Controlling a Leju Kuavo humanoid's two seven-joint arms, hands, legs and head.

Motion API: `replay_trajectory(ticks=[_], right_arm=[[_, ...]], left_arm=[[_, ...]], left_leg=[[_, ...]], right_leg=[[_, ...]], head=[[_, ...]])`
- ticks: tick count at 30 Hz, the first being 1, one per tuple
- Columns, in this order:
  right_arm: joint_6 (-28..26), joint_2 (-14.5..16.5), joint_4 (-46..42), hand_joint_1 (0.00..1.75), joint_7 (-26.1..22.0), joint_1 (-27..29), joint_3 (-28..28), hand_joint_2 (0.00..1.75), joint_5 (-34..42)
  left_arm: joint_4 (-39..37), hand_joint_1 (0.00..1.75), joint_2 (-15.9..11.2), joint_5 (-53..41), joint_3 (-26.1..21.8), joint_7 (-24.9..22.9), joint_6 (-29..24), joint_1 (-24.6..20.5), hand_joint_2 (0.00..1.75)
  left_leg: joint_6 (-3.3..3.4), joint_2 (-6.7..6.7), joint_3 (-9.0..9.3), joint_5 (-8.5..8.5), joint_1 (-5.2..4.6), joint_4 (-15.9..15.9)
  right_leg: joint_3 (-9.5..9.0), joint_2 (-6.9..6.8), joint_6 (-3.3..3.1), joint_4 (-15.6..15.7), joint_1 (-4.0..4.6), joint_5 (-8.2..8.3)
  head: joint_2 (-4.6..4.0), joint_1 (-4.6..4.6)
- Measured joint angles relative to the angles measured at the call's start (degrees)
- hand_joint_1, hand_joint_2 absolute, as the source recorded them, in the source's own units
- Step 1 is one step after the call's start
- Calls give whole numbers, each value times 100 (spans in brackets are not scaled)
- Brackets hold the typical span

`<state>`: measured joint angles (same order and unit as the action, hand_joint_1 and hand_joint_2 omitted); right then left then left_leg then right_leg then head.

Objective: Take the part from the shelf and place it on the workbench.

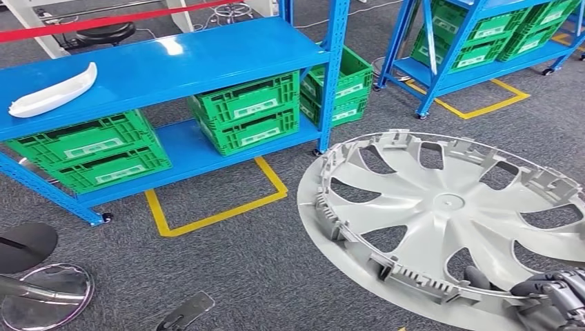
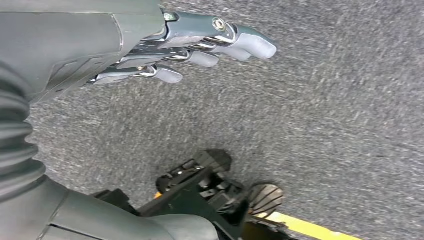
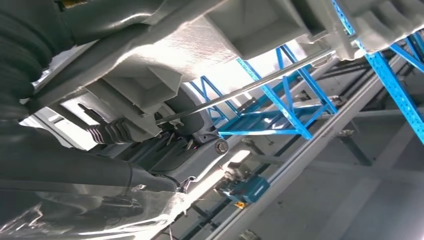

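Observation:
A large grey wheel cover (image 1: 448, 221) with curved spokes hangs over the carpet at the right of the head view, inner side up. My right hand (image 1: 548, 289) grips its near rim at the lower right corner. In the right wrist view the grey plastic of the wheel cover (image 3: 170, 45) sits close against the right hand (image 3: 165, 155), whose fingers wrap its rim. My left hand (image 2: 190, 47) hangs over the grey carpet with its fingers stretched out and nothing in them. A white curved part (image 1: 55, 89) lies on the top board of the blue shelf (image 1: 172, 62).
Green crates (image 1: 248, 110) fill the blue shelf's lower levels. A second blue shelf (image 1: 483, 41) with crates stands at the back right. Yellow floor tape (image 1: 214, 214) marks the carpet. A chrome chair base (image 1: 45, 293) and a black disc (image 1: 24, 245) lie at the lower left.

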<state>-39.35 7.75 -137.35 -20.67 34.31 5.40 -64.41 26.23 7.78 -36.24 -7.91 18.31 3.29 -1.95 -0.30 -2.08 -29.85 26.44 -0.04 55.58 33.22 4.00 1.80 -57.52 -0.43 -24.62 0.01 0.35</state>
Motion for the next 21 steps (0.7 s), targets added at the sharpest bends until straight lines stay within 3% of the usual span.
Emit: replay_trajectory(ticks=[2, 3, 6, 7, 8, 9, 11, 13, 14, 16, 17, 19, 21], right_arm=[[-2, 6, -16, 175, 18, 26, -8, 175, -34], [-2, 8, -25, 175, 46, 40, -13, 175, -76], [-2, 9, -39, 175, 223, 92, -27, 175, -307], [-2, 9, -39, 175, 284, 115, -30, 175, -372], [-2, 9, -39, 175, 328, 141, -32, 175, -411], [-2, 9, -39, 175, 362, 163, -34, 175, -431], [-2, 9, -42, 175, 393, 187, -39, 175, -448], [-2, 9, -58, 175, 407, 192, -42, 175, -459], [-2, 9, -67, 175, 421, 191, -43, 175, -473], [-2, 9, -87, 175, 484, 194, -47, 175, -533], [-2, 9, -98, 175, 530, 195, -49, 175, -585], [-2, 9, -119, 175, 649, 191, -51, 175, -729], [-2, 9, -131, 175, 798, 182, -51, 175, -877]], left_arm=[[7, 0, 11, -6, 4, -1, 4, 3, 175], [9, 0, 18, -7, 5, -1, 6, 5, 175], [16, 0, 21, 23, 3, 4, 7, 50, 175], [19, 0, 20, 38, 0, 5, 7, 72, 175], [20, 0, 19, 48, -2, 7, 6, 89, 175], [22, 0, 20, 59, -4, 7, 4, 99, 175], [28, 0, 20, 73, -7, 8, -1, 104, 175], [43, 0, 15, 77, -8, 11, -5, 104, 175], [50, 0, 11, 77, -9, 13, -8, 104, 175], [57, 0, 9, 77, -9, 16, -10, 103, 175], [64, 0, 9, 78, -9, 16, -14, 103, 175], [91, 0, 9, 86, -11, 20, -33, 108, 175], [126, 0, 7, 98, -25, 22, -58, 133, 175]], left_leg=[[56, 73, -18, -40, 9, -18], [85, 115, -24, -60, 20, -34], [127, 271, -49, -84, 23, -38], [130, 332, -56, -88, 21, -34], [130, 389, -61, -90, 20, -31], [128, 441, -62, -91, 21, -27], [98, 537, -57, -88, 10, -14], [40, 610, -63, -83, -25, 11], [8, 643, -68, -88, -42, 21], [-43, 699, -79, -98, -37, 30], [-75, 652, -100, -47, -27, 75], [-128, 458, -265, 256, -10, 454], [-137, 305, -586, 671, -6, 1201]], right_leg=[[78, -46, 64, -80, -12, -53], [163, -117, 91, -249, -10, -172], [613, -324, 157, -1322, -13, -739], [707, -347, 169, -1587, -14, -828], [699, -363, 177, -1642, -16, -811], [571, -385, 180, -1457, -19, -693], [102, -539, 180, -657, -15, -390], [-212, -660, 123, -94, -7, -246], [-235, -668, 82, -25, 4, -247], [-188, -560, -6, -42, 6, -208], [-166, -515, -47, -43, 4, -187], [-118, -424, -128, -32, -10, -137], [-54, -319, -173, -34, -2, -97]], head=[[0, 10], [0, 30], [0, 70], [0, 69], [0, 69], [0, 69], [0, 71], [1, 60], [1, 53], [1, 41], [1, 41], [1, 33], [0, 26]])
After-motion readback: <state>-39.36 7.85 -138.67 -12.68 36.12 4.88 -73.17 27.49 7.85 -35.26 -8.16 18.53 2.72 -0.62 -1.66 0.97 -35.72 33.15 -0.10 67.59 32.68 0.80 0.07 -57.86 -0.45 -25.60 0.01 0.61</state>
